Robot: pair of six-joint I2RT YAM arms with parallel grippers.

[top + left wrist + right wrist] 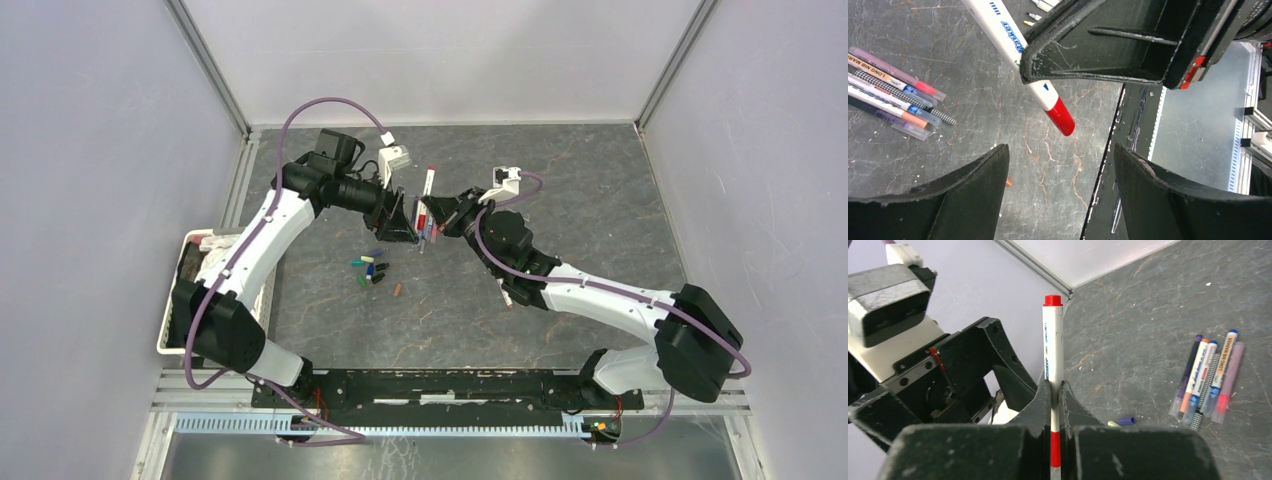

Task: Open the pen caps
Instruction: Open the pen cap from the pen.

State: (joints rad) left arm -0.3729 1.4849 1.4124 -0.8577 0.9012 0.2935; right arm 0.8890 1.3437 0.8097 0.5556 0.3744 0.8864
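Observation:
My right gripper (1055, 385) is shut on a white pen (1052, 347) with red ends, held above the table (600, 210). Its red pen cap (1060, 116) sticks out toward my left gripper (1062, 150). That gripper is open, with nothing between its fingers (973, 190), and the cap lies just beyond the fingertips. In the top view the left gripper (403, 224) and the right gripper (447, 218) face each other at mid-table. Several pens (1208, 377) lie side by side on the table. Loose pen caps (372, 270) lie nearby, among them a blue one (1126, 420).
A white basket (172, 325) with items inside stands at the table's left edge by the left arm. A black base rail (430, 388) runs along the near edge. Grey walls close in the left, back and right sides.

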